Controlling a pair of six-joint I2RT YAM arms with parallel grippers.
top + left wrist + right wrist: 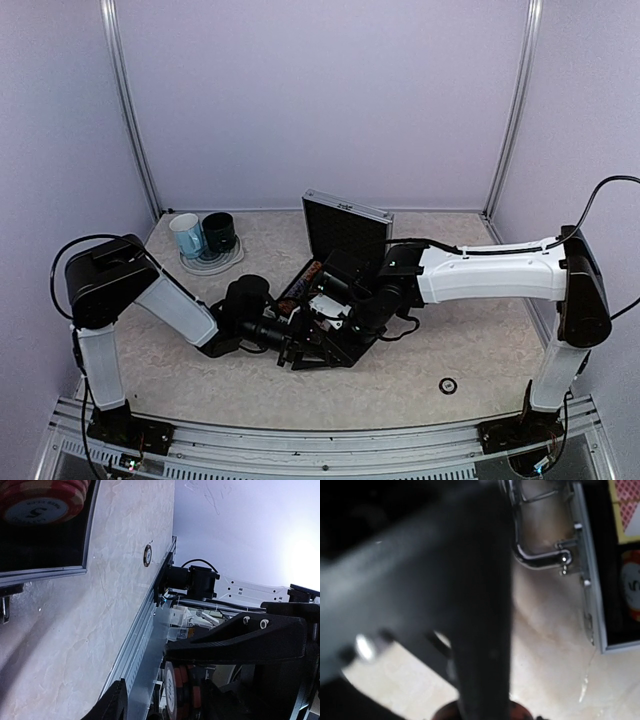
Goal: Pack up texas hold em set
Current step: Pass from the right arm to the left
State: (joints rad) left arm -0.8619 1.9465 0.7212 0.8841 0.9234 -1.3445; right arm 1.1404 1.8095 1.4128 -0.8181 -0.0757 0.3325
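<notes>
Left gripper (288, 348) sits low at the near-left corner of the case (50, 571), a red striped chip stack (179, 696) between its fingers. Clamped or loose, can't tell. Right gripper (343, 318) is over the open case, its grip too blurred to tell. Lid (345, 225) upright at the case's back. Small button (448, 385) lies right of the case, well apart.

- Square silver ribbed aluminium case (345, 222): open at mid-table, with its black-lined lid standing upright at the far side and the base lying flat in front of it.
- Curved chrome carry handle (540, 555): on the case's outer wall.
- Striped chip rows (303, 283): red and pale, along the left side of the base.
- Red-and-yellow striped chip (42, 500): marked 5, lying inside the silver rim.
- Card deck with red diamond-patterned back (626, 502): inside the case, next to a chip.
- Small round button (448, 385): flat on the table, well apart from the case, at the near right.
</notes>
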